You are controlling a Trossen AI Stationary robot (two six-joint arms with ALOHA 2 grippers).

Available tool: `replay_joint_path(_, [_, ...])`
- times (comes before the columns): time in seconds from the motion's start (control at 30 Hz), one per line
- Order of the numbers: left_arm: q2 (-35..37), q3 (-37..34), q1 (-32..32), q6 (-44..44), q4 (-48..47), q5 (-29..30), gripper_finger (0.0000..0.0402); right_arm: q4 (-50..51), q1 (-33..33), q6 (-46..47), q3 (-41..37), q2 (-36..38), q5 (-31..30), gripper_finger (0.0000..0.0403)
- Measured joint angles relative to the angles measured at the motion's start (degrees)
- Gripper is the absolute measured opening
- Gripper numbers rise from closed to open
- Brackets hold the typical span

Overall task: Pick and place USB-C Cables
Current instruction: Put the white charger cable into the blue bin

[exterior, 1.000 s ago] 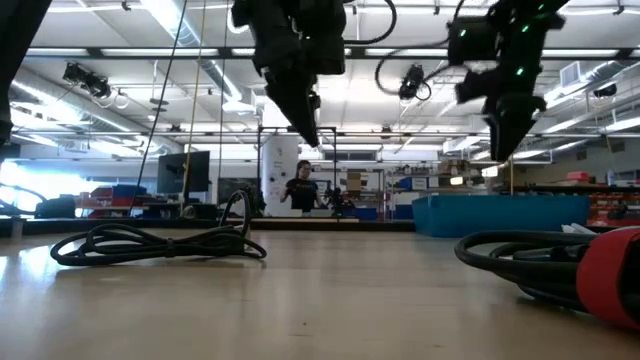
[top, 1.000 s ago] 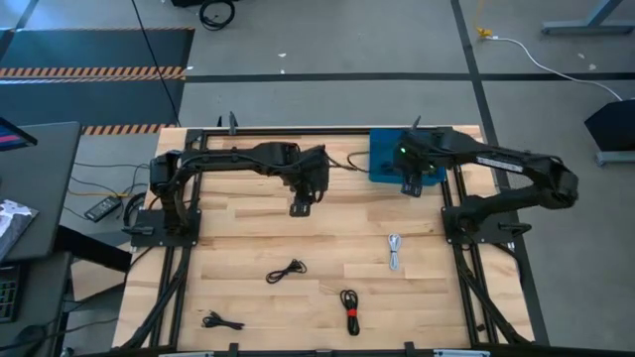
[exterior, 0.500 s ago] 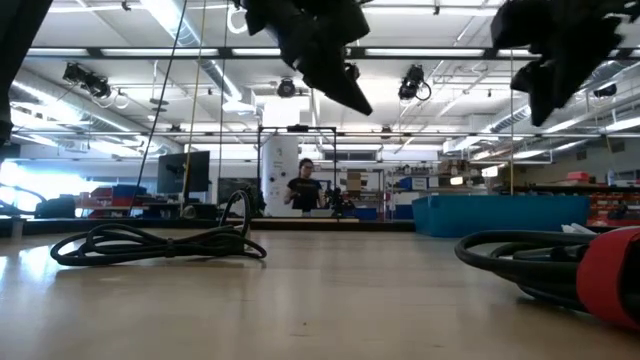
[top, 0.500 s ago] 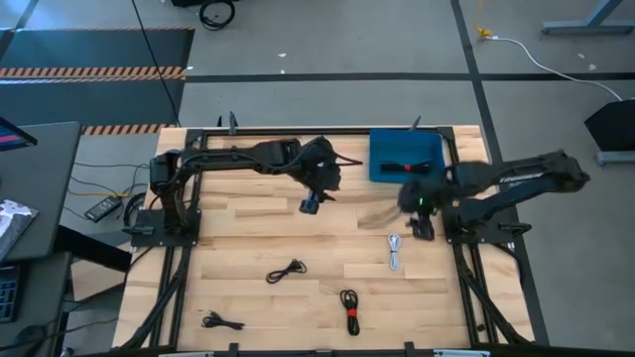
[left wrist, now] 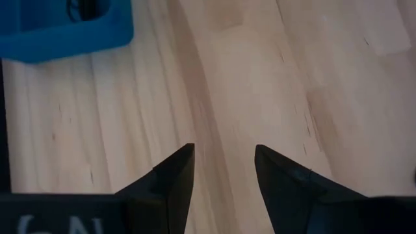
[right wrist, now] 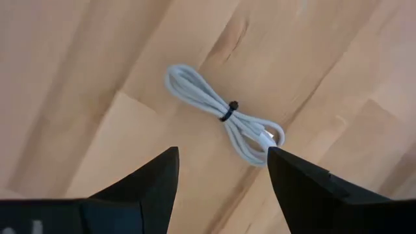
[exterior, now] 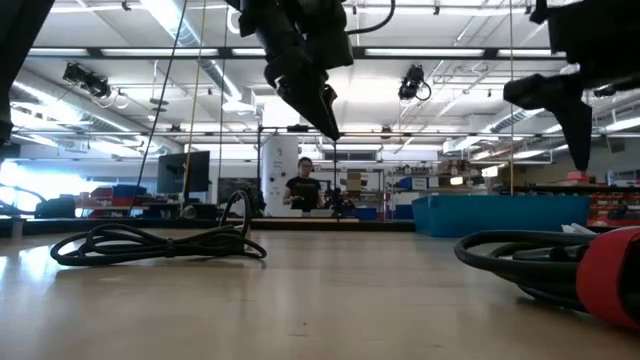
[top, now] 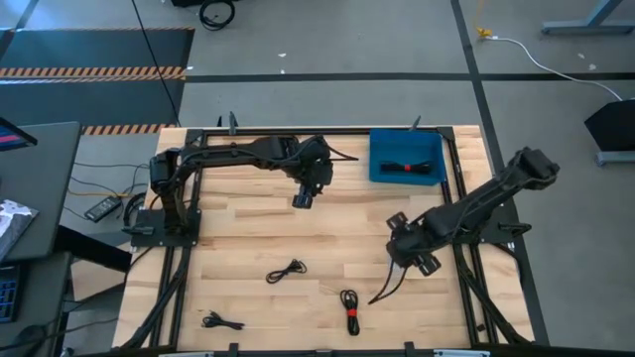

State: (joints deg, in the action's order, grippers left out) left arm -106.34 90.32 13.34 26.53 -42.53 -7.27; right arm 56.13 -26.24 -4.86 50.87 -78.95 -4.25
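My right gripper (right wrist: pixel 222 153) is open and hovers over the white coiled cable (right wrist: pixel 224 116), which lies flat on the wood, bound at its middle by a small dark tie. In the high view the right gripper (top: pixel 407 253) hides that cable. The blue tray (top: pixel 429 149) holds a black cable with a red tie (top: pixel 407 167). Three more black cables lie near the table's near edge: one (top: pixel 286 270), one with a red tie (top: pixel 349 309), and one (top: pixel 221 320). My left gripper (left wrist: pixel 224 149) is open above bare wood, left of the tray.
The blue tray (left wrist: pixel 65 32) sits at the table's far right. Black arm frames run along both table sides (top: pixel 169 278). In the low view a black cable (exterior: pixel 150 243) and the red-tied cable (exterior: pixel 560 265) lie close by. A person stands far off in the room (exterior: pixel 302 190).
My right gripper has swung from over the blue tray toward the table's near edge and come down over the white cable. With the arm gone, the red-tied cable shows in the tray. My left gripper has tipped about but stayed near the table's far middle.
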Motion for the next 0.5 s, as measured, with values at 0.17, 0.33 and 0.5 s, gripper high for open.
replay_joint_path(0.17, [0.0,0.0,-0.44,-0.4,-1.29,0.0,0.0169,-2.38,-1.03,-6.5,0.0,-4.57,-0.72,0.0242])
replay_joint_path(0.33, [0.0,0.0,-0.72,-1.94,-1.46,-0.03,0.0169,-5.82,-1.18,-12.68,0.0,-9.1,-1.45,0.0248])
replay_joint_path(0.5, [0.0,0.0,-1.2,-1.97,-1.67,-0.02,0.0169,-7.26,-1.18,-15.0,0.0,-13.37,-3.67,0.0249])
